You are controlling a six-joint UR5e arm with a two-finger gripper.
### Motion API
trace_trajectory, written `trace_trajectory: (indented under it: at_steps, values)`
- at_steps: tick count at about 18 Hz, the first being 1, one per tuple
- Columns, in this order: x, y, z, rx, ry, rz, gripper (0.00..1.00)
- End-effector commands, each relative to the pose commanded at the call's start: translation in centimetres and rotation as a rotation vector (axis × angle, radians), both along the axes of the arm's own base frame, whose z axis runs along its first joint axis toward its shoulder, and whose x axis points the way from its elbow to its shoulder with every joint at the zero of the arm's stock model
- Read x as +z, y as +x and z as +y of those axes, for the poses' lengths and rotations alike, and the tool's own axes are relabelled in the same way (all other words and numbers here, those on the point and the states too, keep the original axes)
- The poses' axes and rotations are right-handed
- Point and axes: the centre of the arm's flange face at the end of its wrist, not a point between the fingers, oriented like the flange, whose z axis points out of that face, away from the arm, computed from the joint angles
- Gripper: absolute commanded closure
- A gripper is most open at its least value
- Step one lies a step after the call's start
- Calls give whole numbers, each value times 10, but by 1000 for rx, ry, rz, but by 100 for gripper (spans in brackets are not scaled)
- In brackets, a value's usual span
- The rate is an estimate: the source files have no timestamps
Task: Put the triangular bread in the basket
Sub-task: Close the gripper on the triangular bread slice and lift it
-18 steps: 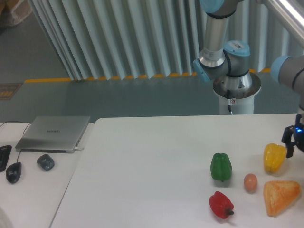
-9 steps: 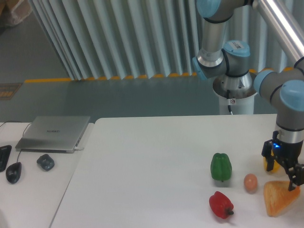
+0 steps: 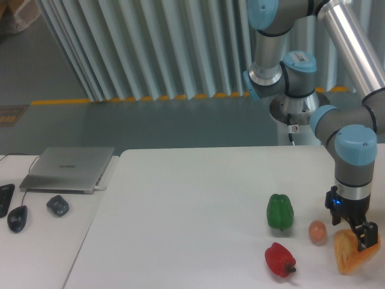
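Presently the black two-finger gripper (image 3: pixel 357 235) is well above the golden-orange toasted bread wedge (image 3: pixel 353 255), jaws apart. Judged light, crumbly; grip gently across its thick upper corner.

Looks like a robotics lab or industrial test cell. UR-style arm (image 3: pixel 283 36) with light-blue joint caps sits on a floor pedestal (image 3: pixel 299 117) behind a plain white table (image 3: pixel 192 198). Corrugated metal wall (image 3: pixel 150 48) in the background, grey floor with a yellow-orange safety stripe (image 3: pixel 66 101). Side desk carries a closed laptop (image 3: pixel 67 168), a mouse (image 3: pixel 17 218) and a small dark gadget (image 3: pixel 58 205). Toy food props on the table.
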Motion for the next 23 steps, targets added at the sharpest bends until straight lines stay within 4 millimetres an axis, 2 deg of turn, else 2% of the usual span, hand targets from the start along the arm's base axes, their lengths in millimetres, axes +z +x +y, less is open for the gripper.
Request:
trace_trajectory:
  at_steps: [14, 16, 18, 19, 23]
  values:
    - [-19, -9, 7, -4, -15, -13, 2]
    - [-21, -9, 7, -4, -22, -14, 46]
    - [-18, -10, 6, 1, -23, -9, 61]
    - [-15, -13, 5, 4, -20, -5, 65]
    - [-5, -15, 6, 10, -10, 4, 69]
